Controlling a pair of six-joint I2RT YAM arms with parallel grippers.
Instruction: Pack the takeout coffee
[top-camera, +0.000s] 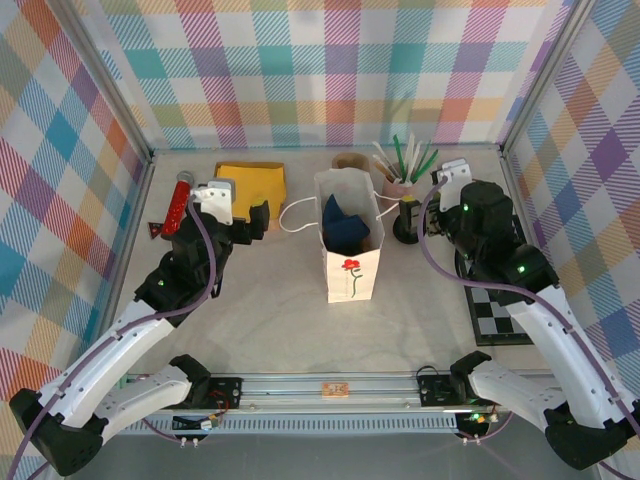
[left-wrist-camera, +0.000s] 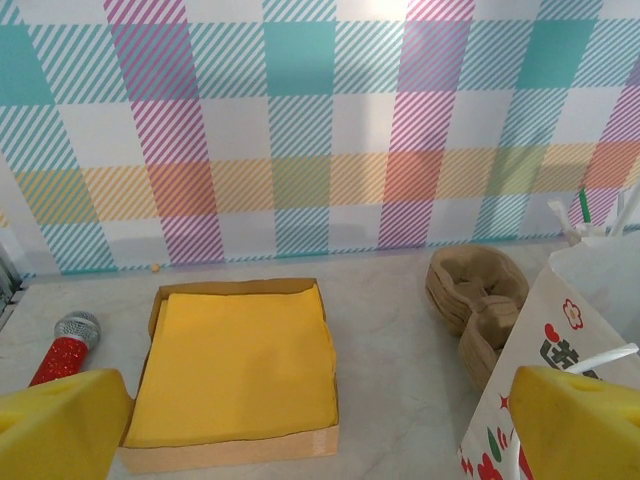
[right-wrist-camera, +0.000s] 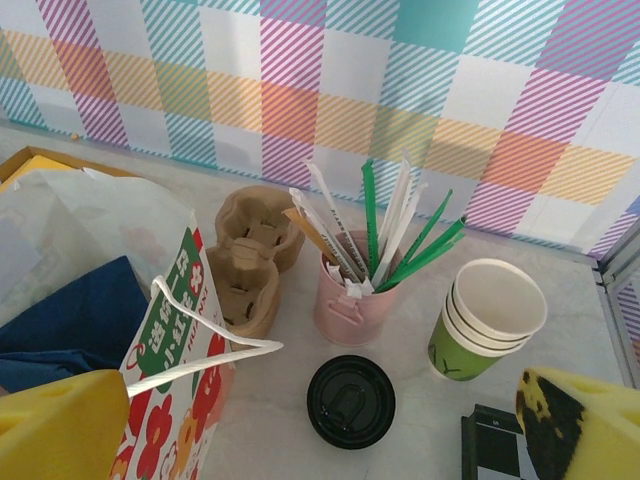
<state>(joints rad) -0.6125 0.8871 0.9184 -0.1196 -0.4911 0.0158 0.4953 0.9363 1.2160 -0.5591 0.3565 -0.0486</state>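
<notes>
Approach step; the coffee is not yet gripped.
My left gripper (top-camera: 240, 205) and right gripper (top-camera: 446, 185) both gape wide, empty; the coffee (right-wrist-camera: 350, 400) stands on the tabletop (top-camera: 270, 300) right of the bag (top-camera: 352, 268), just before the straw pot (right-wrist-camera: 352, 312); next, I judge, the right gripper must drop around it, squeeze gently, then lift it over the bag's mouth.

The paper bag (top-camera: 352, 262) stood mid-table with a folded cloth (top-camera: 345, 228) inside it. Behind it lay the cup carriers (right-wrist-camera: 255, 255). To its left sat a tray of napkins (left-wrist-camera: 240, 365), with a microphone (left-wrist-camera: 62, 350) further left. Right of the bag, the takeout coffee (top-camera: 408, 222) stood before a pot of straws (right-wrist-camera: 355, 305), and a stack of cups (right-wrist-camera: 485, 320) stood to the right of that pot.
</notes>
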